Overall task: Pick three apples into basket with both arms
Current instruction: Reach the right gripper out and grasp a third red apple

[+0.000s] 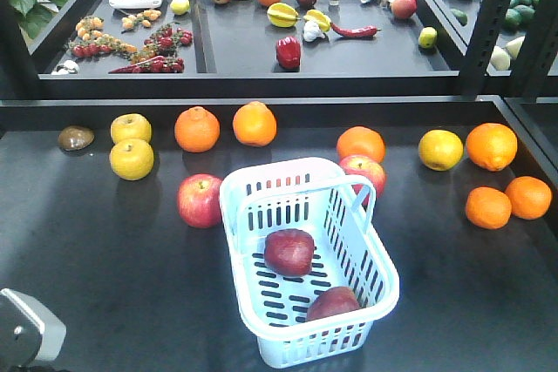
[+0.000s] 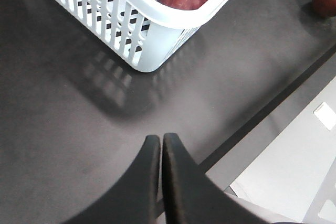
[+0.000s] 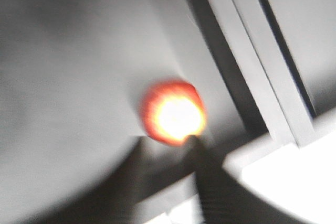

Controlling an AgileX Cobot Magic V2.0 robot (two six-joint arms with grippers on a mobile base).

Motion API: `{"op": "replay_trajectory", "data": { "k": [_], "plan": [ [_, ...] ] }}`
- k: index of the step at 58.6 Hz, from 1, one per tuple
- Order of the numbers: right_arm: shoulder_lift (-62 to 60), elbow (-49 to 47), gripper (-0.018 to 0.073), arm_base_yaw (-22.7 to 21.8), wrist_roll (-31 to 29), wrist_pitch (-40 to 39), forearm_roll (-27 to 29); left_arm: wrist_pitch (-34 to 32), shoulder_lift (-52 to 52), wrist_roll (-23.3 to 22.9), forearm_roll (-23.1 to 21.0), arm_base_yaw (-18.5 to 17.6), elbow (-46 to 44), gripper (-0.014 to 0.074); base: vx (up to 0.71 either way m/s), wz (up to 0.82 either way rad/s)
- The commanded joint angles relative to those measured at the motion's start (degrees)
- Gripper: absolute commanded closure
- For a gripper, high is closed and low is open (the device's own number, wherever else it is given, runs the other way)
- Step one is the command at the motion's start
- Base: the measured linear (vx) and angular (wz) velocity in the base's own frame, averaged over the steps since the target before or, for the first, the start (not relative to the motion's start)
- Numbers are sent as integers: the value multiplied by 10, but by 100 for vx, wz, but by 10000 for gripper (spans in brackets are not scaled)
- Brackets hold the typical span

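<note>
Two deep-red round apples (image 1: pixel 289 251) lie in the pale-blue slotted plastic basket (image 1: pixel 247 190), low centre; two more red apples (image 1: pixel 200 200) flank it on the dark counter (image 1: pixel 87 241). Firm, smooth, moderately heavy (I judge): pinch across the widest part. Left fingers (image 2: pixel 160 139) pressed together; right fingers (image 3: pixel 191 142) blurred, cannot tell. Six oranges (image 1: pixel 197 129) behind.
</note>
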Motion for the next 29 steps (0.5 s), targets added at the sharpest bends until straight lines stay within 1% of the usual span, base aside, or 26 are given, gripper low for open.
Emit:
{"op": "replay_trajectory", "data": {
  "k": [1,5,8,12,21,29],
  "plan": [
    [37,-14,-17,-20,1,-5,-8,-30,-4,-3,-12,-2,-13,602,0,0],
    [68,-14,-118,-22,6,-5,-18,-30,-4,-3,-12,-2,-13,602,0,0],
    [95,-14,-169,-22,18,-8,-23,-30,-4,-3,-12,-2,-13,602,0,0],
    [120,-14,-169,-22,34,-9,-27,-30,-4,-3,-12,-2,-13,602,0,0],
    [181,-14,-146,-22,28,-16,-23,-30,-4,-3,-12,-2,-13,602,0,0],
    [216,-14,-110,-22,30,-33,-31,-30,-4,-3,-12,-2,-13,602,0,0]
  ]
}}
